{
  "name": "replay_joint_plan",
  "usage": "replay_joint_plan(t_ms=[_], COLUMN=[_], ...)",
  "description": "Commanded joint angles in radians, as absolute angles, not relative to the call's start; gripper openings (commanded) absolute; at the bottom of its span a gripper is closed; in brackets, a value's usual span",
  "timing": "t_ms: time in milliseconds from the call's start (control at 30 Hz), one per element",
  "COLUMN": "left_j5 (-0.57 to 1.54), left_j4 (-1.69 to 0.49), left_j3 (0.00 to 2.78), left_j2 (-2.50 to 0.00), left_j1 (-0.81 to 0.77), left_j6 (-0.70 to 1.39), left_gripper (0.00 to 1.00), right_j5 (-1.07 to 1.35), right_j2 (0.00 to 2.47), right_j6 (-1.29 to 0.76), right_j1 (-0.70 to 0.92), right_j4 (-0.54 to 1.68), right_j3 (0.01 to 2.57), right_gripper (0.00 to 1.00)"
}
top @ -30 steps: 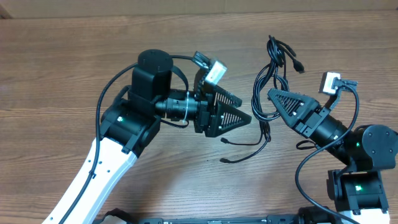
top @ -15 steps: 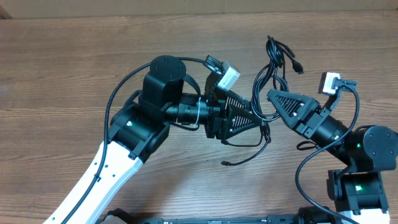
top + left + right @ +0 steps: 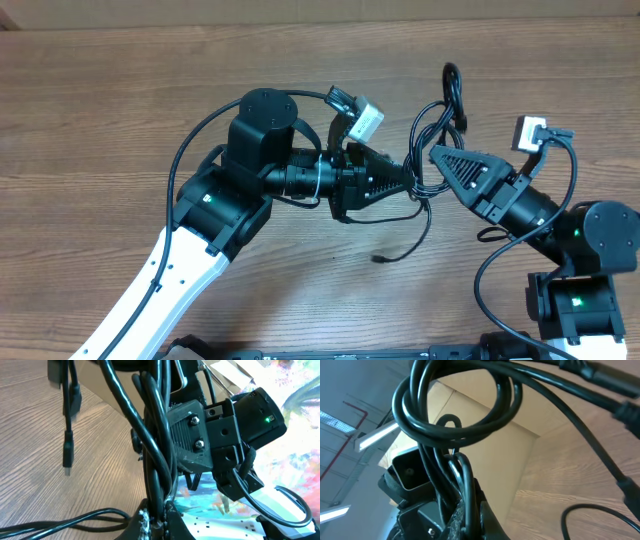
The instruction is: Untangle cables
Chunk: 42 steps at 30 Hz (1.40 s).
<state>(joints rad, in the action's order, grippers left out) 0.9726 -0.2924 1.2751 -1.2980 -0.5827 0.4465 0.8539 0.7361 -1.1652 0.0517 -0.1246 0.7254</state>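
Your left gripper (image 3: pixel 408 183) has moved slightly right and gone from spread wide to clenched. It now sits just beside the right gripper (image 3: pixel 436 153), where a second ago it was a little farther from it. The cables (image 3: pixel 452 95) have shifted with it. The upper loops have drawn in to a narrower bunch above the two grippers. Of the loose tails below, you now see one strand trailing down to a small plug (image 3: pixel 380 258) above the wood.

Both of your grippers are clamped on the cables. From overhead, the bundle runs between the two tips, with the loops rising behind them and the single tail hanging off toward you.

In the left wrist view the cables (image 3: pixel 152 445) come straight up out of the closed left gripper (image 3: pixel 156 522) as a tight sheaf of several cords, crossing in front of the right arm's black body. One short end with a plug (image 3: pixel 67 457) hangs free to the side, above the table.

In the right wrist view the cables (image 3: pixel 455 425) form a coiled loop directly above the right gripper (image 3: pixel 465 512). Two or three cords drop from that loop into the pinch of its jaws. Further strands sweep away to the right, over the table.
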Motion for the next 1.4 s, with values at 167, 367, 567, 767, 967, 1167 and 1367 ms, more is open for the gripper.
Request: replay_joint_plan(t_ms=[167,367,567,767,967,1167,1367], left_j5=[0.962,0.96,0.84,0.648,0.642,0.607,0.46], left_j4=[-0.289,-0.332,-0.444,-0.594,-0.606,-0.618,-0.615], left_j3=[1.293,1.293,1.293,1.293,1.293,1.293,1.293], left_j2=[-1.289,-1.289,-1.288,-1.288,-1.288,-1.288,-1.288], left_j1=[-0.585,-0.582,-0.563,-0.541,-0.556,-0.647,-0.706], left_j6=[0.369,0.279,0.265,0.201,0.093,-0.128,-0.154], left_gripper=[0.04,0.04,0.04,0.04,0.04,0.04,0.04], right_j5=[0.895,0.892,0.891,0.899,0.9,0.904,0.918], right_j2=[0.731,0.731,0.731,0.73,0.731,0.73,0.731], right_j6=[-1.027,-0.912,-0.886,-0.889,-0.885,-0.889,-0.889], right_j1=[0.051,0.051,0.05,0.05,0.05,0.05,0.05], right_j4=[-0.016,0.11,0.236,0.253,0.252,0.248,0.241], right_j3=[0.748,0.748,0.748,0.748,0.748,0.748,0.748], right_gripper=[0.41,0.78,0.96,0.96,0.96,0.81,0.79])
